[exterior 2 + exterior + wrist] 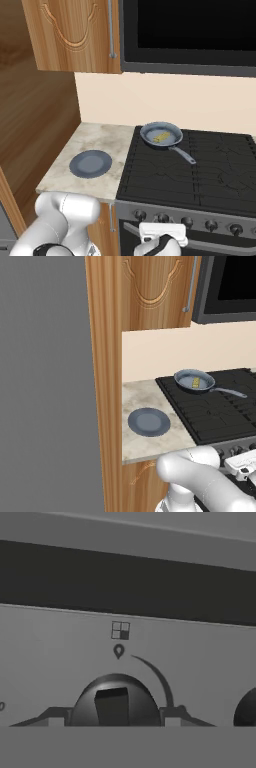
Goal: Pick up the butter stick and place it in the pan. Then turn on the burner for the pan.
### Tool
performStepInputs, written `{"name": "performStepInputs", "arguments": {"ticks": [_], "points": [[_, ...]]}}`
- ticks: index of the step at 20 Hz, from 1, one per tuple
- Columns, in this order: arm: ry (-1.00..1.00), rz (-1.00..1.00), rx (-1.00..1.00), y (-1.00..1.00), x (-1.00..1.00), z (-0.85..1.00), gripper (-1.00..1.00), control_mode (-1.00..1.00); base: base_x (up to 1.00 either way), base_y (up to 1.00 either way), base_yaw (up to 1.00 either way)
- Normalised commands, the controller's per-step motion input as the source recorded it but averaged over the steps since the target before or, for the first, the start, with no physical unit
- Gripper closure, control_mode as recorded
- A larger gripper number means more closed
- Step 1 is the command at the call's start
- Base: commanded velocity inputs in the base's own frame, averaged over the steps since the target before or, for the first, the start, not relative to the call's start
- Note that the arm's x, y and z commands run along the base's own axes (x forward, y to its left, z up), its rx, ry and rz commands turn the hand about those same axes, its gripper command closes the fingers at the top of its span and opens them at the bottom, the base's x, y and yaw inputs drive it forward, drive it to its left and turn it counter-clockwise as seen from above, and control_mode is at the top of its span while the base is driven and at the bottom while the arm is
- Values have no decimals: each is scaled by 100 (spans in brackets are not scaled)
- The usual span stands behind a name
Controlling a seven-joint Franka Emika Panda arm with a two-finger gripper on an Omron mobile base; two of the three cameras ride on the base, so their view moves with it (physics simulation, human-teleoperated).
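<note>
Base views share cooktop point(215, 411); hand view close on knob point(114, 701).

A pale marbled counter point(95, 137) ran between the wooden cabinet side on the left and the black gas cooktop point(200, 172) on the right, the two meeting edge to edge. A flat grey-blue plate point(90, 163) lay alone on the counter, near its front edge and apart from the cooktop. The pan point(161, 134) sat on the grate bars at the cooktop's rear left burner point(150, 145), its long handle pointing right and toward the front, over the grates.
</note>
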Motion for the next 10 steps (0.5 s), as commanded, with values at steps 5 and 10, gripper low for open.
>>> {"name": "performStepInputs", "arguments": {"ticks": [5, 10], "points": [[11, 0, -21, 13, 0, -14, 100, -100, 0, 0, 0], [1, 0, -28, 8, -2, -34, 100, -100, 0, 0, 0]]}}
